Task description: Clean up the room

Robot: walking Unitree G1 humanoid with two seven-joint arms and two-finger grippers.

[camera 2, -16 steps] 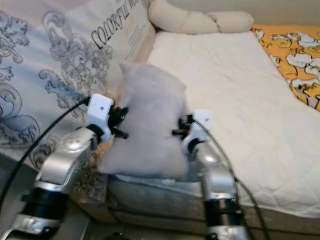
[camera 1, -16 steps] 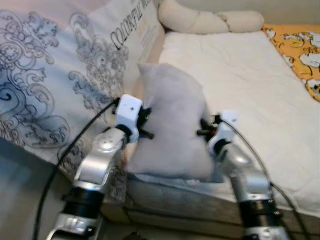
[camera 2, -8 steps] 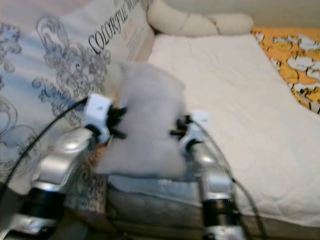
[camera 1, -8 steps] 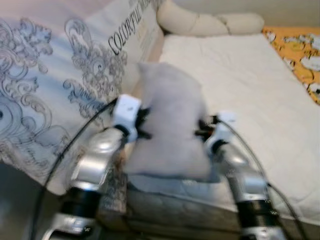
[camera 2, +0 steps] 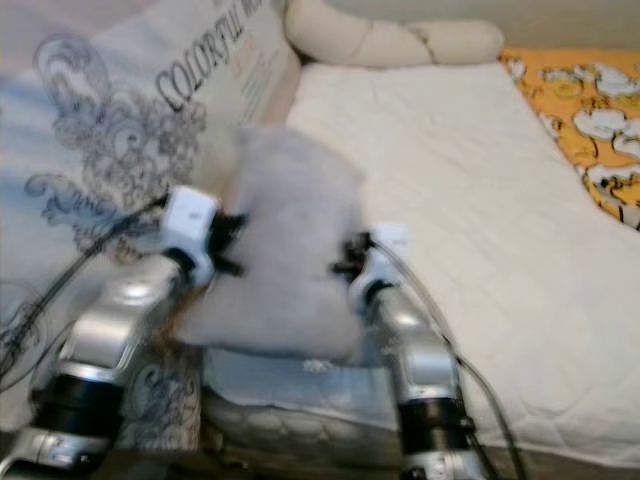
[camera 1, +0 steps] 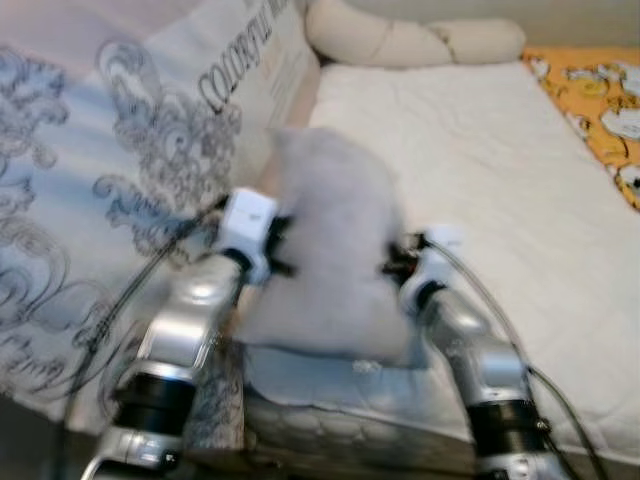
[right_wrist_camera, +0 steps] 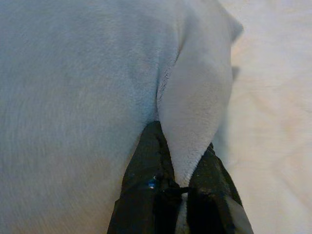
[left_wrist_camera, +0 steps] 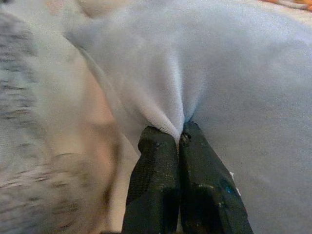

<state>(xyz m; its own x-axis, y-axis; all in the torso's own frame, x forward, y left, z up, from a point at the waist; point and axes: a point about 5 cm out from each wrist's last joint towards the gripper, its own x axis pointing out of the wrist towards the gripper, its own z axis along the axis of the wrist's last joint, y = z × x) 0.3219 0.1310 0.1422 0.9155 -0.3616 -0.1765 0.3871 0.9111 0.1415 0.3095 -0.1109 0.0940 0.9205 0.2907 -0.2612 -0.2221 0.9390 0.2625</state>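
Grey pillow (camera 1: 335,255): held between both arms above the near edge of the bed (camera 1: 480,170), lower end just over the mattress edge; contact there cannot be judged. Long axis runs away from the robot, near end low, far end raised and pointing toward the head of the bed. Soft and limp; it bulges between the two grips.

Left gripper (left_wrist_camera: 180,141): fingers closed, pinching a fold of the pillow's left side. Right gripper (right_wrist_camera: 178,158): fingers closed on a pleat of fabric on the pillow's right side. Judgement: a grip on each flank keeps the limp cushion spread and balanced, so it can be carried without sagging or twisting.

Surroundings: patterned duvet (camera 1: 120,170) with printed lettering bunched on the robot's left, just beside the pillow. Cream bolster (camera 1: 400,40) lies across the far end of the bed. Orange printed sheet (camera 1: 600,90) at the far right. Head views somewhat blurred.

Judgement: pillow likely bound for the head of the bed.
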